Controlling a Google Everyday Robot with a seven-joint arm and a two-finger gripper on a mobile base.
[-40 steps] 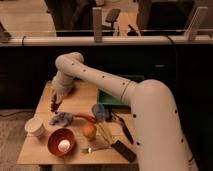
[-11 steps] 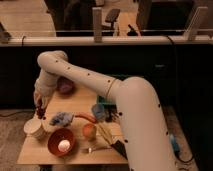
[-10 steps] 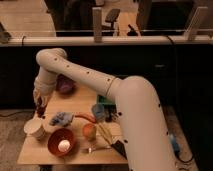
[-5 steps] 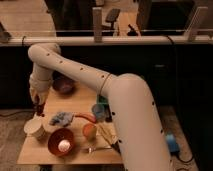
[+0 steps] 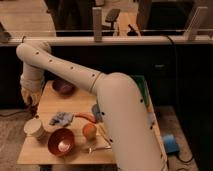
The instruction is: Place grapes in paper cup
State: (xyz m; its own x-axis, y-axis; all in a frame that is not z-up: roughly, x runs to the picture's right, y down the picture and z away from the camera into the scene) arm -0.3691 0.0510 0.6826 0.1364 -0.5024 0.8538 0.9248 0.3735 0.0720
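Note:
A white paper cup point(image 5: 36, 128) stands near the front left corner of the wooden table point(image 5: 50, 103). My gripper point(image 5: 30, 98) hangs at the table's left edge, a little above and behind the cup, on the end of the pale arm that reaches in from the right. A dark clump shows at its tip; I cannot tell whether that is the grapes. A round purple thing point(image 5: 63, 86) lies at the back of the table, right of the gripper; it may be grapes or a bowl.
A red bowl point(image 5: 61, 141) sits right of the cup. A grey-blue crumpled thing point(image 5: 61, 118), a red pepper-like thing point(image 5: 85, 117), an orange point(image 5: 89, 131) and a utensil point(image 5: 100, 148) lie mid-table. My arm covers the table's right side.
My gripper has moved a little left from over the left part of the table to its left edge, ending above and behind the paper cup. The things on the table have not moved.

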